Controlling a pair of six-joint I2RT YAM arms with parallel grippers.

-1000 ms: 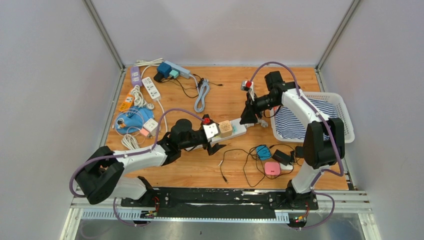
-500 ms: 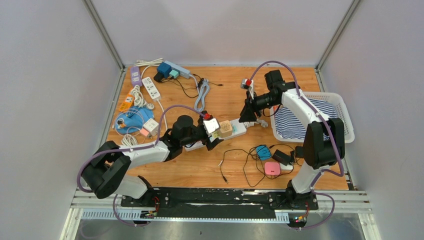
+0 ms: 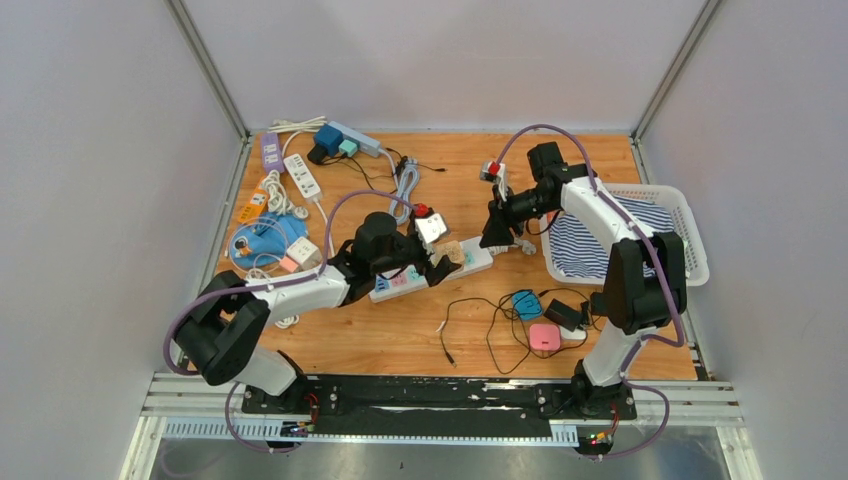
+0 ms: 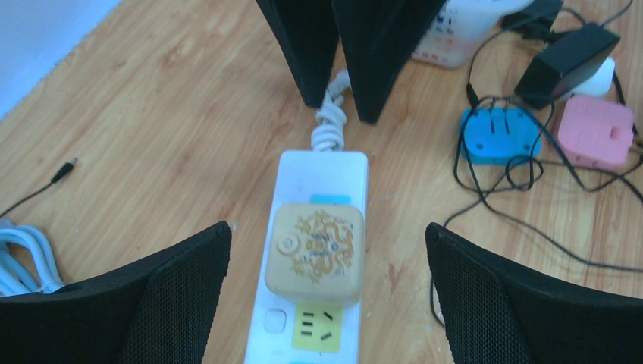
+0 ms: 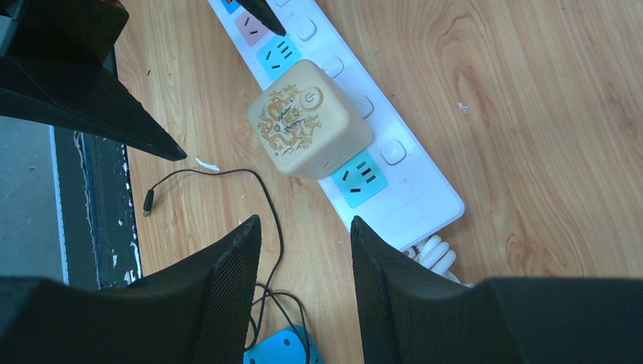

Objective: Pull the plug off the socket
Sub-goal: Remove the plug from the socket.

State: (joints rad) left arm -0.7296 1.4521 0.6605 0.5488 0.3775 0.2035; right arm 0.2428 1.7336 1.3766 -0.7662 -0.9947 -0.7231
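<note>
The plug (image 3: 452, 252) is a tan cube with a gold pattern, seated in the white socket strip (image 3: 400, 283) in the middle of the table. In the left wrist view the plug (image 4: 315, 252) sits between my left gripper's wide-open fingers, and my left gripper (image 4: 326, 229) touches nothing. My left gripper (image 3: 437, 262) hovers over the strip. My right gripper (image 3: 497, 240) stands at the strip's corded end. In the right wrist view the right gripper (image 5: 305, 224) is narrowly open over bare wood beside the strip (image 5: 413, 199), with the plug (image 5: 307, 117) ahead of it.
A white basket (image 3: 692, 240) holding striped cloth stands at the right. A blue plug (image 3: 525, 303), a pink adapter (image 3: 545, 337), a black adapter (image 3: 567, 314) and thin black cables lie near the front. Several other power strips (image 3: 302, 176) and cords crowd the back left.
My left gripper has shifted a little over the strip, and its open fingers now flank the plug. The right gripper has barely moved.
</note>
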